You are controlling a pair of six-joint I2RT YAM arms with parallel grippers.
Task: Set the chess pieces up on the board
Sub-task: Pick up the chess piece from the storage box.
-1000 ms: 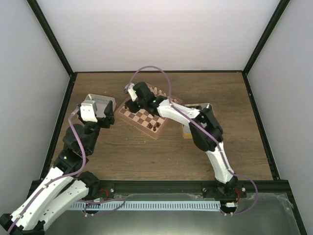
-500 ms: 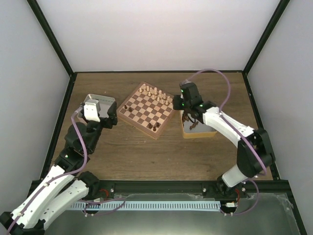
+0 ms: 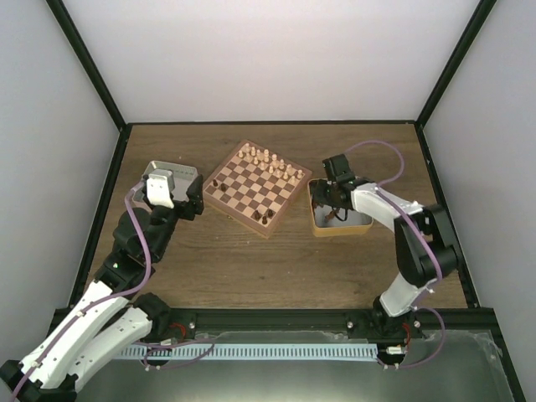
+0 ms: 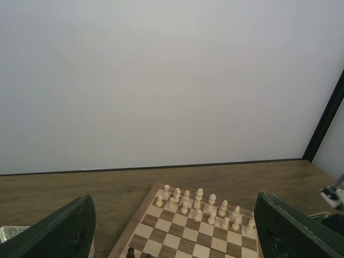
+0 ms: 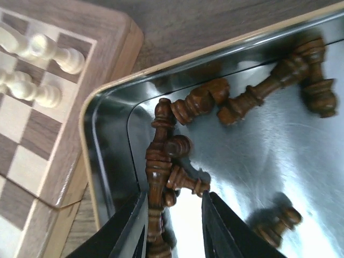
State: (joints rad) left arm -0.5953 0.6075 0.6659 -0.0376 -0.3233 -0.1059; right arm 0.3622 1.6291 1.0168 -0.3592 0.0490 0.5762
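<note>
The board point(image 3: 237, 215) lies at mid-table with pale pieces point(image 3: 268, 159) along its far rows and five dark chess pieces point(image 3: 265, 218) near its front edge and left corner. Several more dark chess pieces point(image 5: 158, 172) lie jumbled in a metal tin point(image 5: 102, 140) right of the board. My right gripper point(image 5: 174, 226) is down in that tin, jaws narrowly apart over a long piece and a pawn point(image 5: 186, 180); the left finger point(image 5: 126, 231) is still above the long piece. My left gripper point(image 4: 174, 239) hovers open left of the board point(image 4: 161, 228), holding nothing.
A second metal tin point(image 3: 173, 173) sits at the left, under the left wrist. The board's corner point(image 5: 107, 70) lies right against the right tin's rim. Black frame posts and white walls enclose the wooden table.
The right arm swung from over the board's left side across to the right tin and lowered into it, its jaws narrowing over the dark pieces. The left arm stayed put.
</note>
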